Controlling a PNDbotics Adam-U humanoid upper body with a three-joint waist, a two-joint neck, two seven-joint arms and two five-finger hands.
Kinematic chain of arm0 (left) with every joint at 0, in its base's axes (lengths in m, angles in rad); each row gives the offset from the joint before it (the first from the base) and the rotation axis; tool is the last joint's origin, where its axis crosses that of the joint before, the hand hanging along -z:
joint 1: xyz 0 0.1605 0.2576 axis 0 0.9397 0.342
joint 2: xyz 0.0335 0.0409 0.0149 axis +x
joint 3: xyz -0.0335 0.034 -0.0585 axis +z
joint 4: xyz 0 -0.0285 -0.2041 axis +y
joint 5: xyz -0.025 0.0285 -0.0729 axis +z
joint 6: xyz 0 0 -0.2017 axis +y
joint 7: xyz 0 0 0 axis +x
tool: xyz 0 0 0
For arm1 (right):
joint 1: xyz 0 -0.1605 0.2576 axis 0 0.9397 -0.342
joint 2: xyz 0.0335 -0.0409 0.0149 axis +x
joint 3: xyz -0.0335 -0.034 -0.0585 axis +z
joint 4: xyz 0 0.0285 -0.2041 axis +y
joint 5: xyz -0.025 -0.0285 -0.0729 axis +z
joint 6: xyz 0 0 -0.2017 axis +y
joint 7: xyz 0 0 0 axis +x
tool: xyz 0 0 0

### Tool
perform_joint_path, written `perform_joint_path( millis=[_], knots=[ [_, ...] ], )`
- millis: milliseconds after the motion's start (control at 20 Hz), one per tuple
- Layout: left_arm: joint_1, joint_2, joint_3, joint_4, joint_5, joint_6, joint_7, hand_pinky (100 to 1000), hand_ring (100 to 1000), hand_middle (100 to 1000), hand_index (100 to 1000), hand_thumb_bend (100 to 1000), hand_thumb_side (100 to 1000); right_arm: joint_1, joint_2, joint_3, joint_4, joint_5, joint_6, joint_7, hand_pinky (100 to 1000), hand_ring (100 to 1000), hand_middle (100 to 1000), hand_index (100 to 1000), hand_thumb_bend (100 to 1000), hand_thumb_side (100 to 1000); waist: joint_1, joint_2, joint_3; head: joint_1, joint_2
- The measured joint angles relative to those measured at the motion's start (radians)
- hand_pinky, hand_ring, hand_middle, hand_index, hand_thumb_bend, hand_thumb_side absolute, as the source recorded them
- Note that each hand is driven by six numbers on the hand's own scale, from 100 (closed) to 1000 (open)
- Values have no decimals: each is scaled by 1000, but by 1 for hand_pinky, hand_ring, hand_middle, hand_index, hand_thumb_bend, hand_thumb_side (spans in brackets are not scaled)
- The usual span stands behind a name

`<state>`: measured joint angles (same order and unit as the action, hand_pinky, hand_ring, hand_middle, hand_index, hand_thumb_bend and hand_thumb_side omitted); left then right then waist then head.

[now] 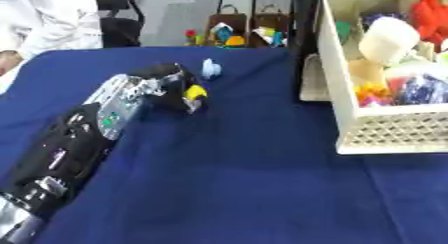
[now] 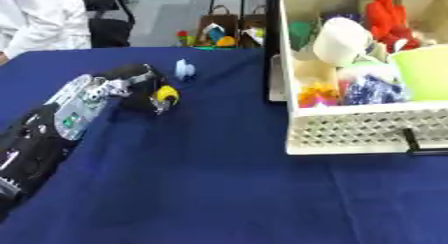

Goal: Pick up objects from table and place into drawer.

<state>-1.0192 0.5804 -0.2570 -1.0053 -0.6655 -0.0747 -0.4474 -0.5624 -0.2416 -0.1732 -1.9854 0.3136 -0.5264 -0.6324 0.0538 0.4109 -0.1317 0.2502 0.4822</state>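
My left hand (image 1: 175, 88) reaches over the blue table from the lower left, its fingers curled round a small yellow object (image 1: 195, 92). Just beyond the hand lies a small pale blue object (image 1: 210, 69) on the cloth. The white drawer (image 2: 350, 130) stands at the right, with a perforated front wall and a dark handle (image 2: 411, 140). It holds several things: a white cylinder (image 2: 339, 40), a red item (image 2: 389, 13), a light green cup (image 2: 424, 70), a dark blue wrapped thing (image 2: 372, 89) and an orange-yellow piece (image 2: 317, 94). My right hand shows in neither view.
A blue cloth (image 1: 236, 183) covers the table. Beyond the far edge stand brown bags (image 1: 249, 30) with colourful toys. A person in white (image 1: 44, 18) sits at the far left corner.
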Motion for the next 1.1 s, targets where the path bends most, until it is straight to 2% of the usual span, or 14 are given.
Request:
perform_joint_path(
  millis=[200,1100],
  knots=[
    [7,0,-5,-2,-4,4,2,322,488,542,660,111,534,0,0,0,0,0,0,0,711,751,651,780,100,1000,0,-8,2,0,1],
    [15,1,-18,-22,-6,26,8,273,455,511,626,100,437,1,1,0,0,-3,-1,-5,710,750,653,778,100,1000,1,-29,4,-4,9]
  ],
)
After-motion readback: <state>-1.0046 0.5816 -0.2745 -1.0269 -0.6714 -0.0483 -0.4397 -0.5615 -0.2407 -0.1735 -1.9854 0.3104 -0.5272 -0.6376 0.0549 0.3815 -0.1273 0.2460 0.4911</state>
